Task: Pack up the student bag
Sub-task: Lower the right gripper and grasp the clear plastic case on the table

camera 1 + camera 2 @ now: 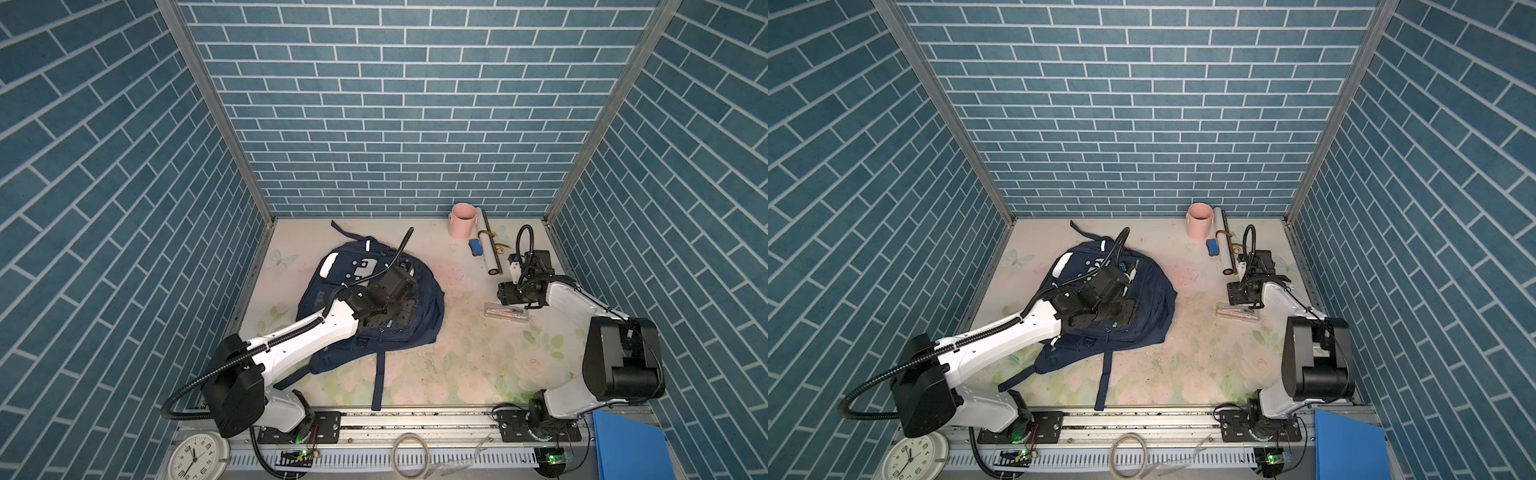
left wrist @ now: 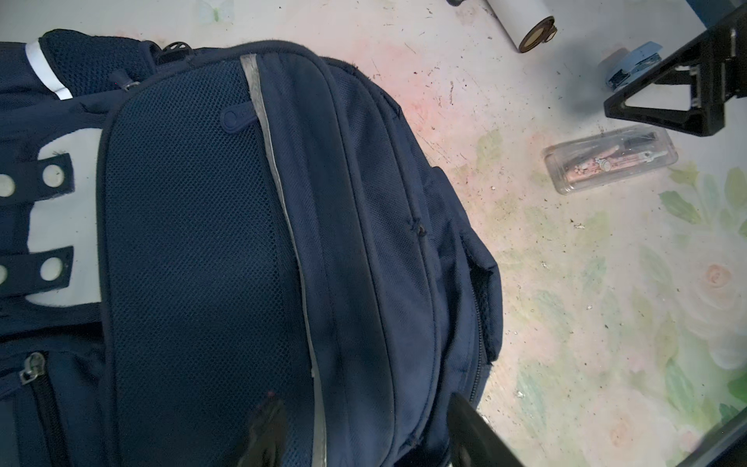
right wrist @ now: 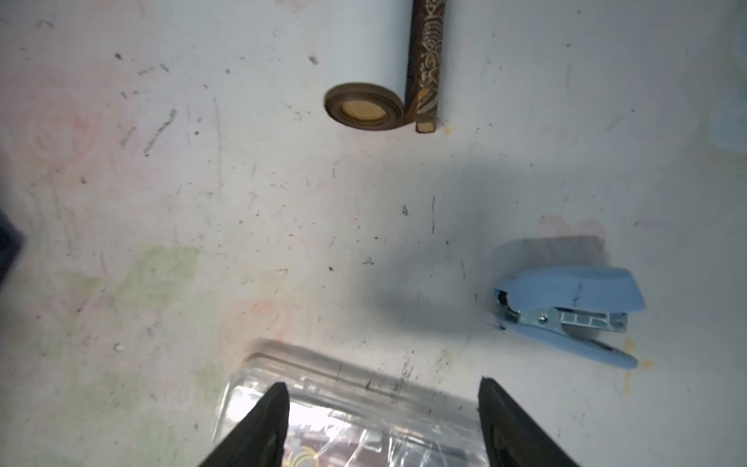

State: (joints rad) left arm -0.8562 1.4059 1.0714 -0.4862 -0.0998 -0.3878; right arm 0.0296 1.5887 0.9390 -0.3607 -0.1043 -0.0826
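Observation:
The student bag (image 1: 426, 318) (image 1: 1156, 309) lies flat on the left half of the floral table, a navy backpack with grey strips and its straps trailing toward the front edge. My left gripper (image 1: 407, 312) (image 2: 364, 400) hovers over the bag's mesh front pocket (image 2: 194, 242), open, with only fabric below its fingers. My right gripper (image 1: 508, 293) (image 3: 383, 384) is open just above a clear plastic case (image 1: 506, 311) (image 3: 347, 412) that holds a pink drawing compass. The jaws stand apart along the case's long side, without gripping it.
A light blue stapler (image 3: 574, 307) (image 2: 634, 60) lies beside the right gripper. A white paper roll with a brown stick (image 1: 488, 249) (image 3: 366, 107), a blue eraser (image 1: 476, 247) and a pink cup (image 1: 462, 220) sit at the back right. Brick-pattern walls close three sides.

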